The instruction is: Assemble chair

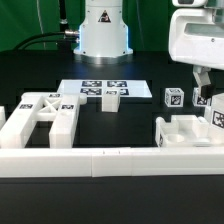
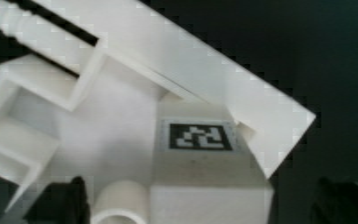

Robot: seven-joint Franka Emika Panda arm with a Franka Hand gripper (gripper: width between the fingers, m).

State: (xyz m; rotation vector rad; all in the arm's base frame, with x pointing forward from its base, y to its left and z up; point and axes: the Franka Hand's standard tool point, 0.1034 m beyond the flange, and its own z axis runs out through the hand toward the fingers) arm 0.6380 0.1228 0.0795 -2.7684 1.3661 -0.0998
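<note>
The chair's glossy white parts lie spread over the black table. A cross-braced frame sits at the exterior view's left. A walled flat panel lies at the right, and a small tagged block stands at its far side. Two more small tagged legs stand further left. My gripper hangs right over the block by the panel. In the wrist view my gripper is open, its dark fingers wide on either side of the tagged white block. A round peg shows beside that block.
The marker board lies flat at the middle back, in front of the robot's base. A long low white rail runs along the table's front, close to the frame and the panel.
</note>
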